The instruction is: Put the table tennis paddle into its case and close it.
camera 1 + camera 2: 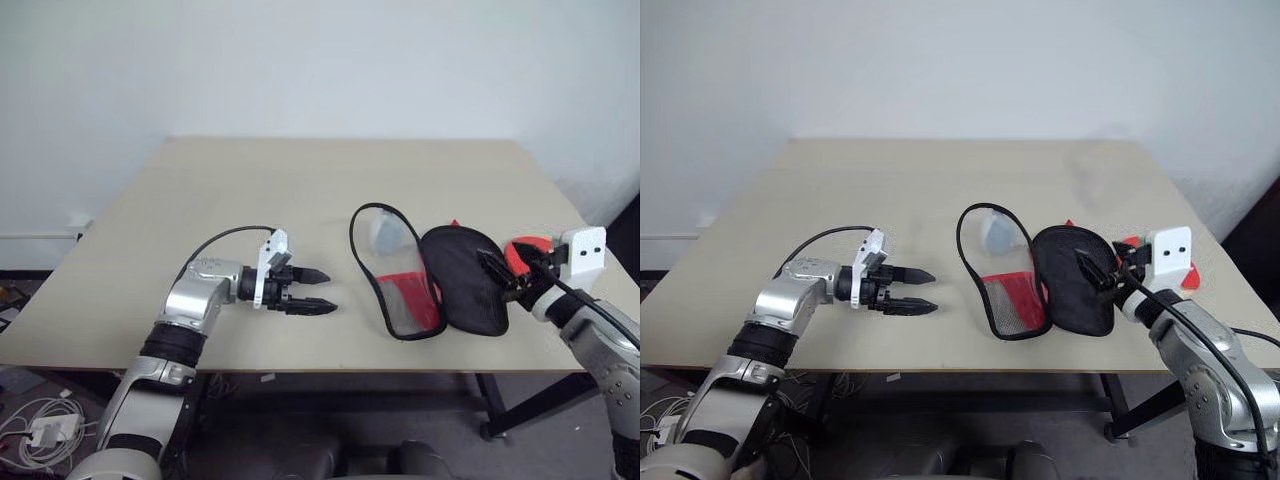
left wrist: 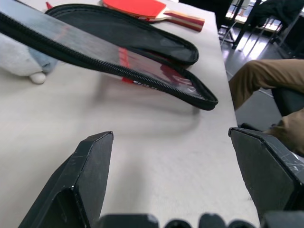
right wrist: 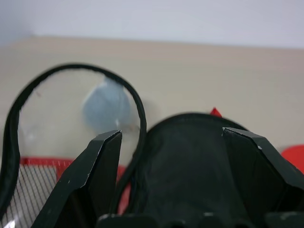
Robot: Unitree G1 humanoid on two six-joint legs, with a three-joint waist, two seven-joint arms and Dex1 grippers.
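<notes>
We see the case [image 1: 425,275] lying unzipped near the table's [image 1: 250,190] right front edge, the paddle [image 2: 152,10] just beyond it. Both the left gripper [image 1: 312,291] and right gripper [image 1: 1092,272] are spread and empty. The soft case likely flops, so its stiffer zip rim looks the better hold.

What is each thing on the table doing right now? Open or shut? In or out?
case: unzipped, lying open in two halves on the table.
paddle: out of the case, flat on the table beside it.
grey lump: resting on the table behind the clear half.
left gripper: open, holding nothing.
right gripper: open, at the case's black half.
</notes>
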